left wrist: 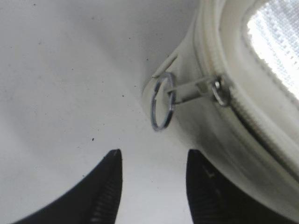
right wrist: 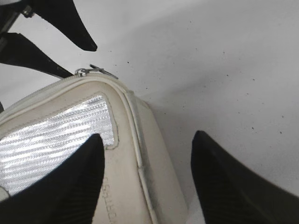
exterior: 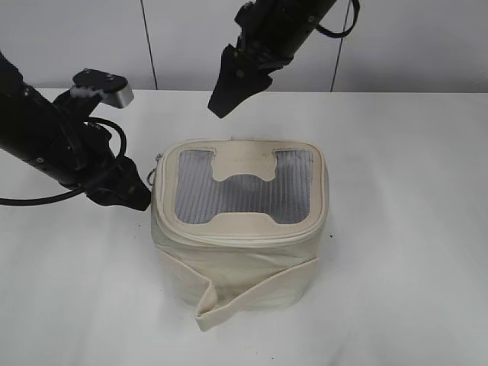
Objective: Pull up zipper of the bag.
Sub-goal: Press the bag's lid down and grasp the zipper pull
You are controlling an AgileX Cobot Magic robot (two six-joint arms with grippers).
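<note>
The cream-white bag (exterior: pixel 240 252) stands mid-table, grey mesh panel on top, its loose strap hanging across the front. The zipper track (left wrist: pixel 243 112) runs round its top rim. A silver pull with a round key-ring loop (left wrist: pixel 162 101) sticks out at the bag's left corner; it also shows in the right wrist view (right wrist: pixel 96 71). My left gripper (left wrist: pixel 153 161) is open and empty, just short of the ring, low beside the bag's left side (exterior: pixel 137 194). My right gripper (right wrist: pixel 147 140) is open, hovering above the bag's rear edge (exterior: pixel 225 95).
The white table (exterior: pixel 404 229) surrounds the bag with bare room on the right and in front. A pale wall stands behind. The left arm's black body and cable lie at the far left (exterior: pixel 46 145).
</note>
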